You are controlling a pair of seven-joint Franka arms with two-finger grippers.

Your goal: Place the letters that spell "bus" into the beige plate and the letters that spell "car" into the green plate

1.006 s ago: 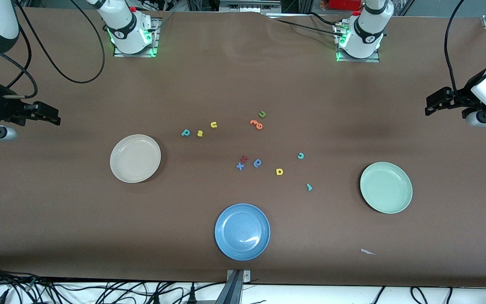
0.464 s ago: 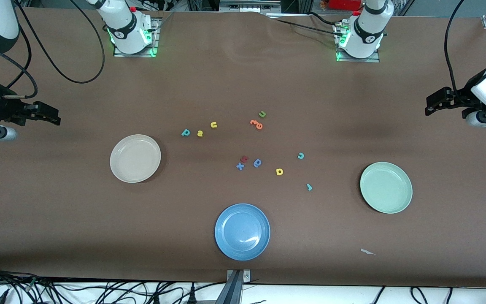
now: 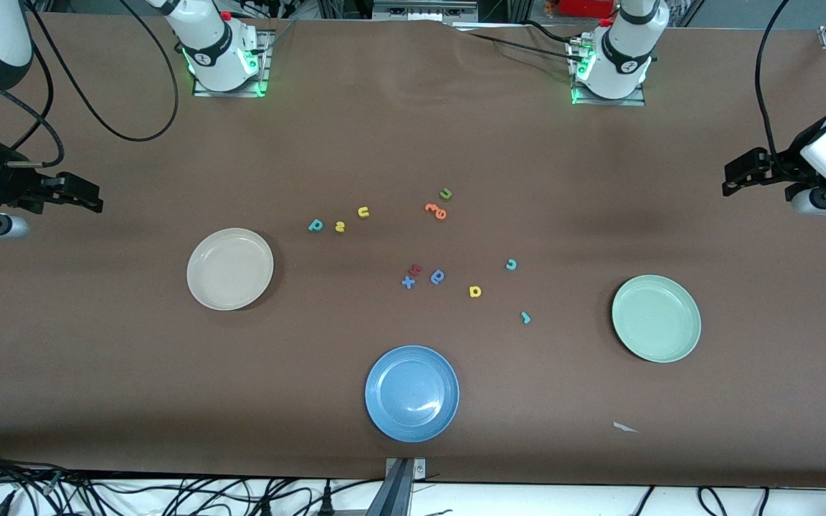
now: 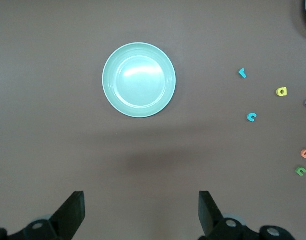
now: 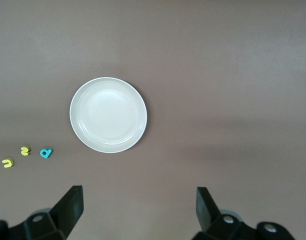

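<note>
The beige plate [image 3: 229,269] lies empty toward the right arm's end, and the green plate [image 3: 656,318] lies empty toward the left arm's end. Beside the beige plate lie the teal b [image 3: 315,225], yellow s [image 3: 340,227] and yellow u [image 3: 363,211]. The teal c [image 3: 511,264], yellow a [image 3: 475,291] and teal r [image 3: 525,317] lie between the table's middle and the green plate. My right gripper [image 3: 94,199] hangs open and empty over the table's end, apart from the beige plate [image 5: 108,114]. My left gripper [image 3: 730,179] hangs open and empty, apart from the green plate [image 4: 139,80].
A blue plate [image 3: 411,393] sits nearest the front camera. Mid-table lie a green u [image 3: 445,193], an orange letter [image 3: 437,211], a dark blue looped letter [image 3: 438,276], a red letter [image 3: 415,269] and a blue x [image 3: 408,282]. A paper scrap [image 3: 625,428] lies near the front edge.
</note>
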